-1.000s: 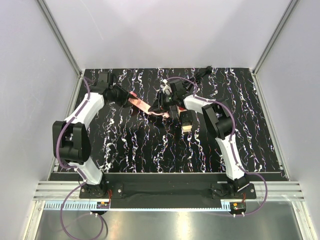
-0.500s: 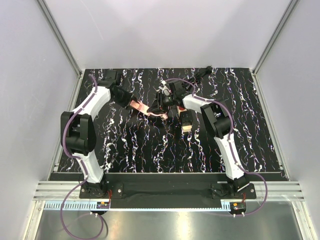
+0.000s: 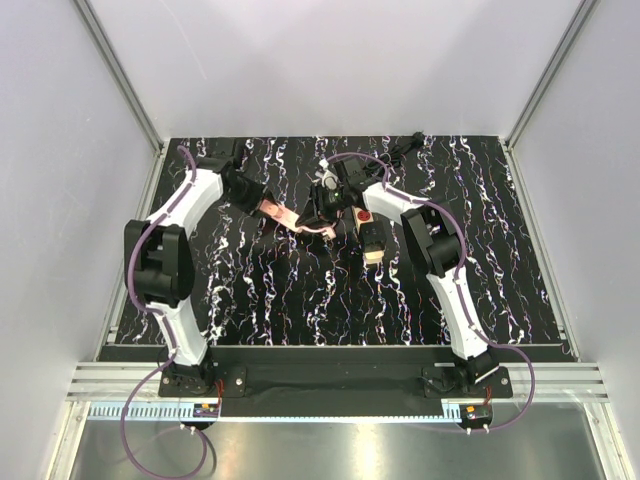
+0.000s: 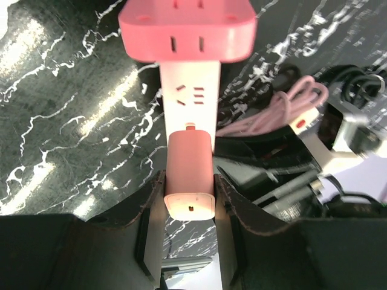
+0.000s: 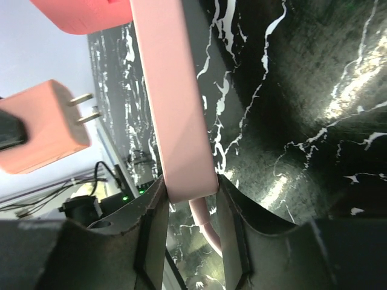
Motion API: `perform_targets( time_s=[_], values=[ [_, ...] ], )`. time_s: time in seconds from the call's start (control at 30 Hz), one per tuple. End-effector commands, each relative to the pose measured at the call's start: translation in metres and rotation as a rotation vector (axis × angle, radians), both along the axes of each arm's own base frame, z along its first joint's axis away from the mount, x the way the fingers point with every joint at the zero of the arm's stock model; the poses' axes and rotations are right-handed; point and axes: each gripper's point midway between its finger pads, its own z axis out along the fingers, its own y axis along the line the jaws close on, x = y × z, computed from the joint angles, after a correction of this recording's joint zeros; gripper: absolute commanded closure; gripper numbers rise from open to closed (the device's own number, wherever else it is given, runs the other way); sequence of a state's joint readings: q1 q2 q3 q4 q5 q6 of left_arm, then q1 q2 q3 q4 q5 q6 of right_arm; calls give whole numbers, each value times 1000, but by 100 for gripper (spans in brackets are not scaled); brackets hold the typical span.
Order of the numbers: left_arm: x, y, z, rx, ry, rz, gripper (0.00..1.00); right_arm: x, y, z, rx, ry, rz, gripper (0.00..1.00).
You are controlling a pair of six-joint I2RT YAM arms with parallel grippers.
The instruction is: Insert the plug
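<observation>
My left gripper (image 4: 188, 202) is shut on a pink plug (image 4: 189, 172), seen in the top view (image 3: 272, 210) left of centre. In the right wrist view the plug (image 5: 42, 130) shows two metal prongs pointing at the strip, a small gap short of it. My right gripper (image 5: 184, 193) is shut on the cable end of a long pink and white power strip (image 5: 172, 103). The strip (image 4: 188, 90) runs ahead of the plug, sockets facing it, with a pink block (image 4: 187, 24) at its far end. The strip (image 3: 305, 222) is held above the table.
A tan and black box with a red button (image 3: 373, 238) sits just right of the right gripper (image 3: 320, 212). The strip's coiled pink cable (image 4: 290, 106) lies by the right gripper, and black cables (image 3: 405, 148) lie at the back. Side walls and aluminium posts bound the black marbled table (image 3: 300, 300).
The left arm has swung its elbow back and turned and lowered the plug a little. The right gripper has kept the strip nearly still.
</observation>
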State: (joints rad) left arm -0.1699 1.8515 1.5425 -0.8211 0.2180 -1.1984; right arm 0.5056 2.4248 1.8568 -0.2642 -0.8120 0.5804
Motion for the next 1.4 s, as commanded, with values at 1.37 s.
perform_targets(
  time_s=[1.37],
  values=[
    [45, 13, -32, 108, -22, -49, 100, 0, 6, 44, -241, -695, 180, 54]
  ],
)
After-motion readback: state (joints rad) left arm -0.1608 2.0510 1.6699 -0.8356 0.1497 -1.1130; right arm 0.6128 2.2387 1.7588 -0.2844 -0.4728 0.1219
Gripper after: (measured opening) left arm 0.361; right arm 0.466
